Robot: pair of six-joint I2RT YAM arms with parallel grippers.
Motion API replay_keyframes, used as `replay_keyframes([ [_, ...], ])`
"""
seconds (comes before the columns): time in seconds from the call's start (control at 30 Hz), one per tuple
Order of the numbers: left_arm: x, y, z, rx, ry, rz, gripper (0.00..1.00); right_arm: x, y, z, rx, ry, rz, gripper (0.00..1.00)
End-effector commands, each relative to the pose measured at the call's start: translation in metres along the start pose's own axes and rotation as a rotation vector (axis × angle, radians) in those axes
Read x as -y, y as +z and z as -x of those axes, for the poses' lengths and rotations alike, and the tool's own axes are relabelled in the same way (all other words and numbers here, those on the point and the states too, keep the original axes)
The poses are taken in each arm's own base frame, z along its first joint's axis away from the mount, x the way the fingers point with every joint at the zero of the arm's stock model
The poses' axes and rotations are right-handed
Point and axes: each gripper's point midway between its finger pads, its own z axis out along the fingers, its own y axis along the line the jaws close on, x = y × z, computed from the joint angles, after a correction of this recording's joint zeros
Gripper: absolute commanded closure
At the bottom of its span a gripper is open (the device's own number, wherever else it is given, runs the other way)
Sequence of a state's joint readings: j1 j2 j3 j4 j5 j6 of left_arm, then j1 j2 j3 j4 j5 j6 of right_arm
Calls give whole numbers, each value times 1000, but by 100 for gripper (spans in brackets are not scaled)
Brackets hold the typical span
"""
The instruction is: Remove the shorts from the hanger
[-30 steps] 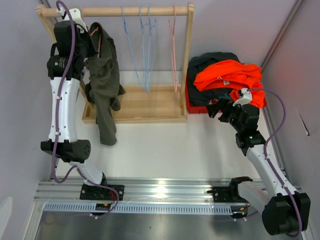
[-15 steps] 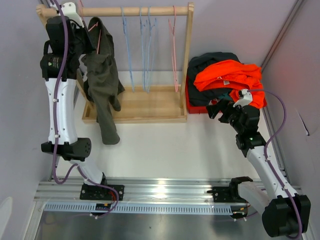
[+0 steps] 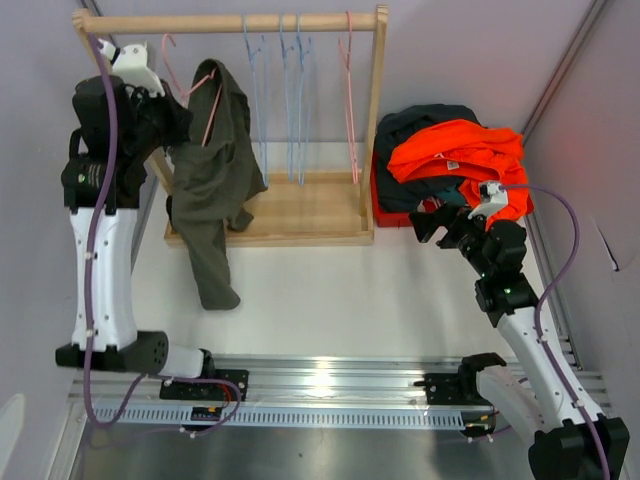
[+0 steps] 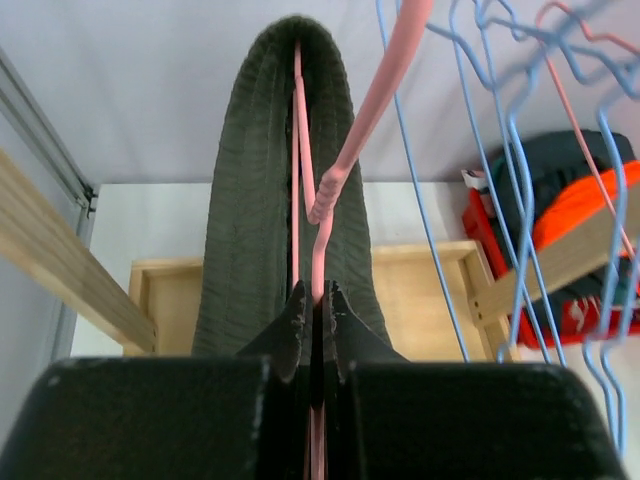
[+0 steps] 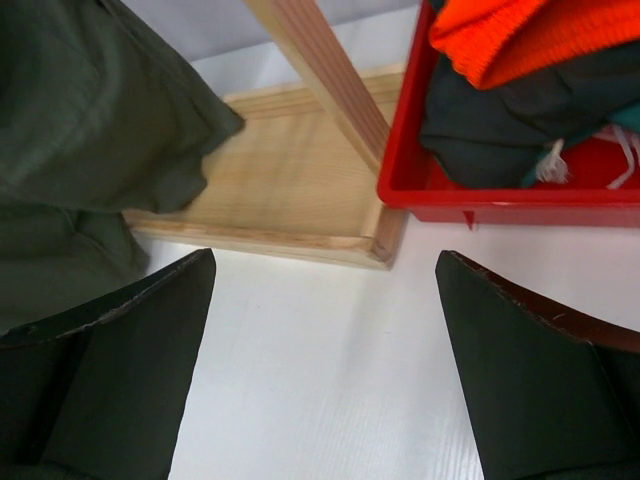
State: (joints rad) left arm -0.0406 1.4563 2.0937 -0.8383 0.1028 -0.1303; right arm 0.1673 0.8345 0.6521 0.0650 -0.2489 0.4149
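Olive-green shorts hang on pink hanger, pinched by left jaws.

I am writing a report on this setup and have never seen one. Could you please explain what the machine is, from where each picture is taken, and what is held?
These are two robot arms bolted at the near edge of a white table. The wide picture looks down from above and behind them; the other two come from a camera on each wrist. On the table stands a wooden rack with empty wire hangers and, beside it, a red bin holding orange shorts over dark shorts. The left gripper is shut on a pink hanger that carries olive-green shorts. The right gripper is open and holds nothing, near the bin.
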Motion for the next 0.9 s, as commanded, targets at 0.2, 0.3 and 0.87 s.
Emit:
replay_keyframes([
  [0.2, 35, -108, -65, -9, 17, -194, 100, -91, -37, 25, 85, -105, 341, 1],
  [0.3, 50, -140, -113, -55, -10, -292, 100, -116, -54, 35, 81, -128, 436, 1],
  [0.87, 151, -254, -182, -246, -56, -995, 100, -160, -121, 34, -23, -190, 625, 1],
])
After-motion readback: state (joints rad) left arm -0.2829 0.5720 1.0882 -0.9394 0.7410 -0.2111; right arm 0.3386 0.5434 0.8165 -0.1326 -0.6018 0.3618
